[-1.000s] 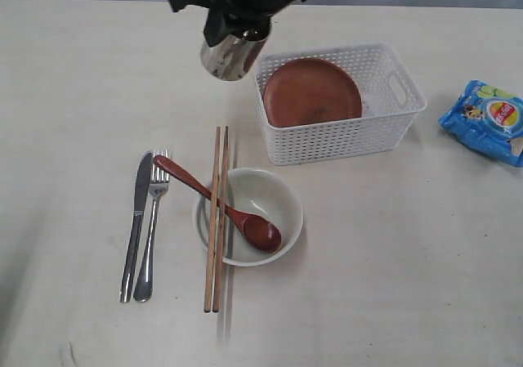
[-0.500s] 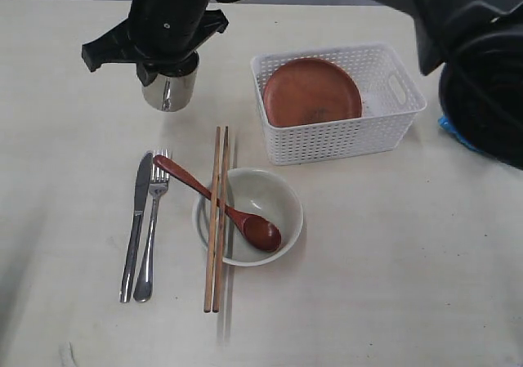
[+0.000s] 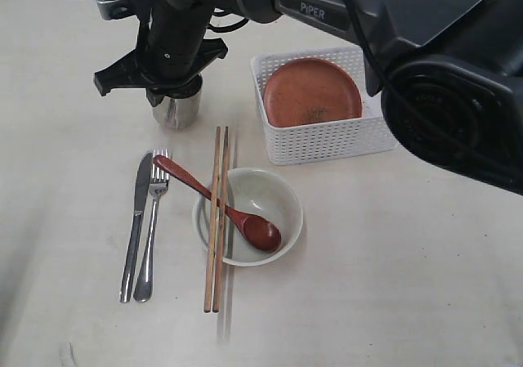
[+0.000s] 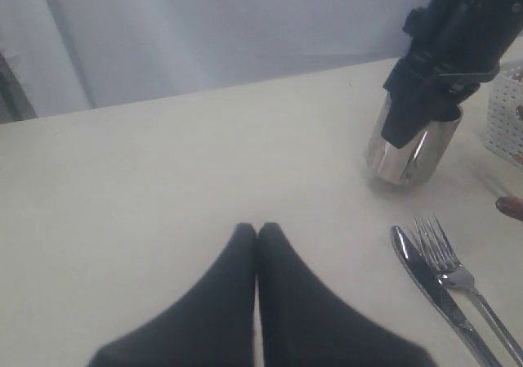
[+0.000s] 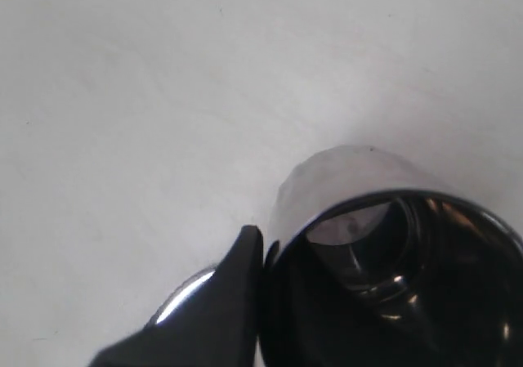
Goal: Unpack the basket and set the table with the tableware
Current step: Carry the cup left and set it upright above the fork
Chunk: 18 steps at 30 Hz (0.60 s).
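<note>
Jaws of the right gripper [image 3: 174,87] pinch the rim of the steel cup [image 3: 177,112], down at the table [image 3: 392,285] near the knife [image 3: 137,220] and fork [image 3: 152,220]; left gripper [image 4: 257,234] jaws pressed together, empty; plate [image 3: 312,91] lies in the basket [image 3: 327,142].

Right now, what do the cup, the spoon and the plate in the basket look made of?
Cup: polished steel by the look, mirror-bright wall with reflections. Spoon: red-brown with a soft sheen, probably lacquered wood. Plate, lying in the white lattice basket: brown, matte, faintly speckled; wood or ceramic, I cannot tell.
</note>
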Available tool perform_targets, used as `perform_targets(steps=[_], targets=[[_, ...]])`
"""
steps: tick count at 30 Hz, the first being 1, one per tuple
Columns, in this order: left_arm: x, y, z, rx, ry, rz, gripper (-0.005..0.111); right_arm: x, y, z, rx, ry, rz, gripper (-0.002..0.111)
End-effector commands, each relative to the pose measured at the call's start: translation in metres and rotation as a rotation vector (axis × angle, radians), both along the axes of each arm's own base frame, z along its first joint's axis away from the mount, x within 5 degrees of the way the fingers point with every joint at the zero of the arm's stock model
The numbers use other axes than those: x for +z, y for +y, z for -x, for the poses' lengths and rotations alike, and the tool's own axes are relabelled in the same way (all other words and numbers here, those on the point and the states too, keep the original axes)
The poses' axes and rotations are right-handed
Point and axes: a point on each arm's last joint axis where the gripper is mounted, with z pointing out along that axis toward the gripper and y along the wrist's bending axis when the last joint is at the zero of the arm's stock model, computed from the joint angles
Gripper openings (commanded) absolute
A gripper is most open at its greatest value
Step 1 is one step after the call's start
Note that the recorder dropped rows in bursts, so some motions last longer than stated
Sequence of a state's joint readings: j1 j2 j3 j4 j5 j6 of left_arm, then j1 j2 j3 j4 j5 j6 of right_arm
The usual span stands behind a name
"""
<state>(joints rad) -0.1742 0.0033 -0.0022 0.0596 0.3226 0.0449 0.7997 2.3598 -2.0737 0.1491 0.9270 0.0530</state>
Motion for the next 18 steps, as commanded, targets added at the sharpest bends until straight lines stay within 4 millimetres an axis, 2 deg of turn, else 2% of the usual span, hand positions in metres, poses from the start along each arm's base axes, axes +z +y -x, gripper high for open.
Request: perform_targets(steps=[1, 9, 15, 17, 18], targets=[[-0.001, 0.000, 0.000, 0.002, 0.000, 0.009, 0.000, 0.007, 0.003, -0.003, -0.009, -0.041, -0.042, 0.000], [-0.001, 0.000, 0.000, 0.002, 0.000, 0.009, 0.000, -0.009, 0.004, -0.004, -0.019, -0.010, -0.021, 0.000], [-0.001, 0.000, 0.000, 0.002, 0.000, 0.009, 0.000, -0.008, 0.006, -0.006, -0.041, -0.021, -0.042, 0.001], [-0.001, 0.000, 0.000, 0.002, 0.000, 0.009, 0.000, -0.005, 0.006, -0.007, -0.040, -0.028, -0.049, 0.016], [-0.001, 0.000, 0.000, 0.002, 0.000, 0.009, 0.000, -0.005, 0.006, -0.007, -0.040, -0.027, -0.049, 0.031]])
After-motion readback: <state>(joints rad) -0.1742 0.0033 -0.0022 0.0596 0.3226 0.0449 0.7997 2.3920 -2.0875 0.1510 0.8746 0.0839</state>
